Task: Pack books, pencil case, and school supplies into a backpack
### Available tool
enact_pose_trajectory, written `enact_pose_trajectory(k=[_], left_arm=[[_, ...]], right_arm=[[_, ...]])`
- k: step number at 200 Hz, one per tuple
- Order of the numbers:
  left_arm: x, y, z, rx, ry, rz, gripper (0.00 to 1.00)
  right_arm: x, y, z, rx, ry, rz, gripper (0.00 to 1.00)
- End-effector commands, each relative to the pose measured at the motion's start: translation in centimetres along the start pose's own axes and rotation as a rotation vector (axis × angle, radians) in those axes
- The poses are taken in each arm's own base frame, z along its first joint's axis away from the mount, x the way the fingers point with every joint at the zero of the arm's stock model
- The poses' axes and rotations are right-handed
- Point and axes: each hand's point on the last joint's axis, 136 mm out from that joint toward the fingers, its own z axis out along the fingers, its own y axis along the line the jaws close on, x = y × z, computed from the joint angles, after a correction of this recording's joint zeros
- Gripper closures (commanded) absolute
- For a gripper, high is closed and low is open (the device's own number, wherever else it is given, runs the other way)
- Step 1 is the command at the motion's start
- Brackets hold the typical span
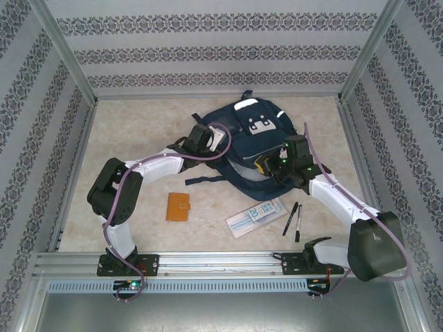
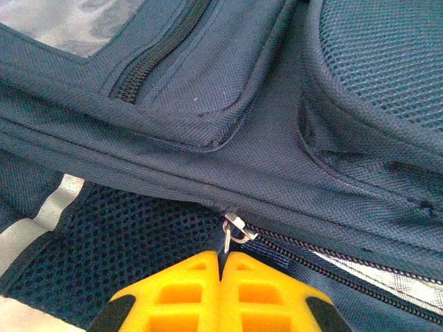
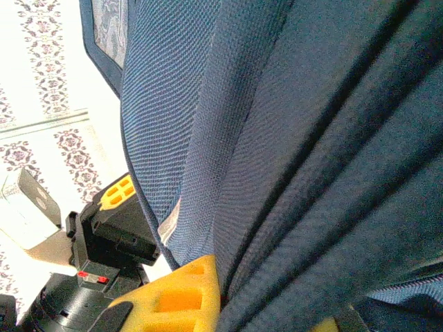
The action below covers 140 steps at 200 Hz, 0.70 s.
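Observation:
The navy backpack [image 1: 249, 131] lies flat in the middle of the table. My left gripper [image 1: 223, 151] sits at its left edge; in the left wrist view the yellow fingers [image 2: 180, 290] are shut on the silver pull tab of the metal zipper slider [image 2: 237, 231]. At the bag's lower right side, my right gripper [image 1: 266, 166] is shut on a fold of backpack fabric [image 3: 291, 173]. An orange-brown notebook [image 1: 178, 206], the pale pencil case [image 1: 256, 216] with its teal "20", and two black pens [image 1: 291, 218] lie on the table in front of the bag.
Patterned walls and metal frame posts [image 1: 69, 62] enclose the table on three sides. The rail [image 1: 221, 261] with both arm bases runs along the near edge. Bare beige tabletop [image 1: 131, 131] stretches left of the bag.

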Motion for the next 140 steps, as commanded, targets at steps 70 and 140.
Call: enact_pose_trajectory(k=[70, 140], left_arm=[[-0.3, 4.8, -7.0, -0.113, -0.049, -0.094, 0.5], [7.6, 4.1, -13.0, -0.177, 0.149, -0.404, 0.36]], right_arm=[[-0.5, 2.2, 2.4, 0.05, 0.014, -0.152, 0.76], [0.4, -3.2, 0.5, 0.285, 0.035, -0.366, 0.52]])
